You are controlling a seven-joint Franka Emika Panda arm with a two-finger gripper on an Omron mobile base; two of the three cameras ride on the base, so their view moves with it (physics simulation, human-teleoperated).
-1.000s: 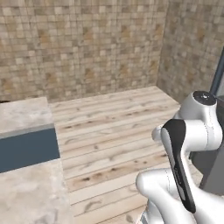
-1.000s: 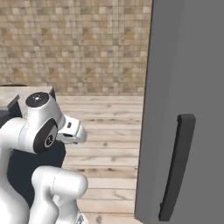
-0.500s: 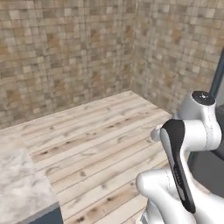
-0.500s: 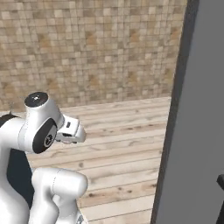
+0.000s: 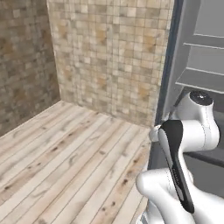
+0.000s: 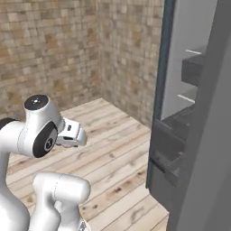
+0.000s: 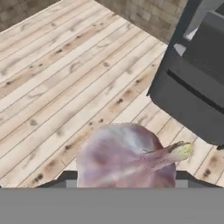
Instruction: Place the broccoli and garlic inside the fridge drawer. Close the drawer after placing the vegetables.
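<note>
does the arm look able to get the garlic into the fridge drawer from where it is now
Probably not yet. The tool is shut on the garlic, but the fridge drawer sits low and well ahead across bare floor, with the arm folded near its base. Nothing blocks the way, so driving closer should do it.

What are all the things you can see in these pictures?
garlic: one, pinkish-white with a pale pointed tip, close up at the bottom of the hand view, in the gripper.
fridge: one, grey, open, on the right.
fridge drawer: one, dark grey, low in the fridge, above the floor.
shelves: several, grey, up inside the fridge.
floor: one, pale wooden planks.
walls: two, brown and tan small tiles, meeting in a corner.
robot arm: one, white with dark joints.
</note>
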